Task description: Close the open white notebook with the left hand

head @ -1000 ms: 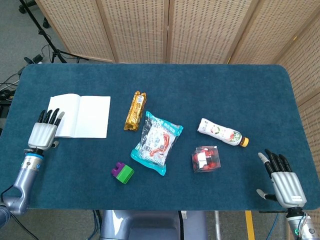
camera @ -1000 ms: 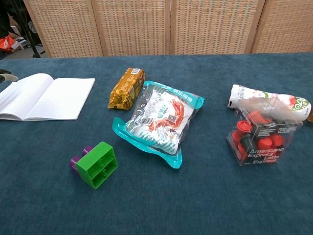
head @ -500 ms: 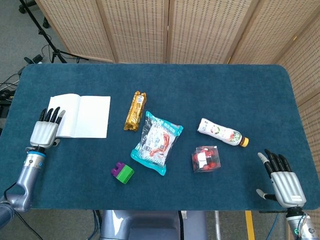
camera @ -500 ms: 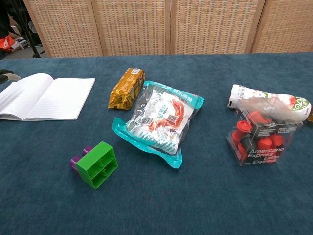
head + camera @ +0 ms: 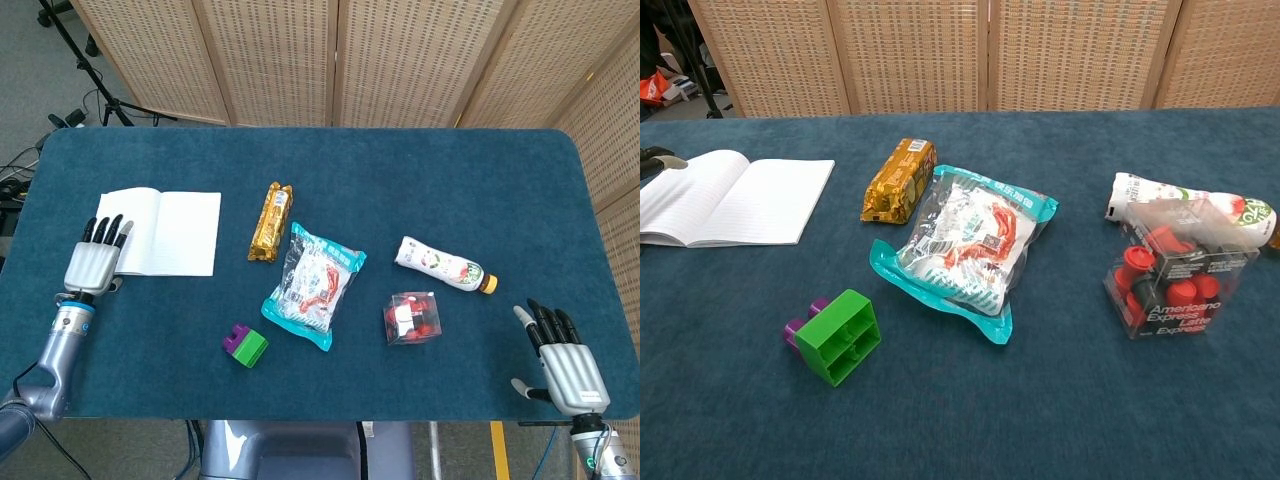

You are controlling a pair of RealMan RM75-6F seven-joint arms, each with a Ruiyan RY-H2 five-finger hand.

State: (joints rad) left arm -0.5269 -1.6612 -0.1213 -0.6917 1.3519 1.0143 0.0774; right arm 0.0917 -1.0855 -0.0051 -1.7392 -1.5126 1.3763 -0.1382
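Observation:
The white notebook (image 5: 165, 232) lies open and flat at the table's left, also in the chest view (image 5: 735, 198). My left hand (image 5: 95, 257) is at its near-left corner, palm down, fingers straight and apart, fingertips (image 5: 110, 227) over the left page's edge. Whether they touch the paper is unclear. In the chest view only a sliver of the left hand (image 5: 655, 158) shows at the frame's left edge. My right hand (image 5: 562, 362) hovers open above the table near the table's front right corner, holding nothing.
A gold snack bar (image 5: 271, 221) lies right of the notebook. A teal-edged snack bag (image 5: 313, 284) is in the middle, with a green and purple block (image 5: 245, 345) in front. A clear box of red capsules (image 5: 412, 317) and a lying bottle (image 5: 443, 265) are to the right.
My left hand has crept forward and slightly right, bringing its fingertips further over the notebook's left page. The notebook and the right hand have not moved.

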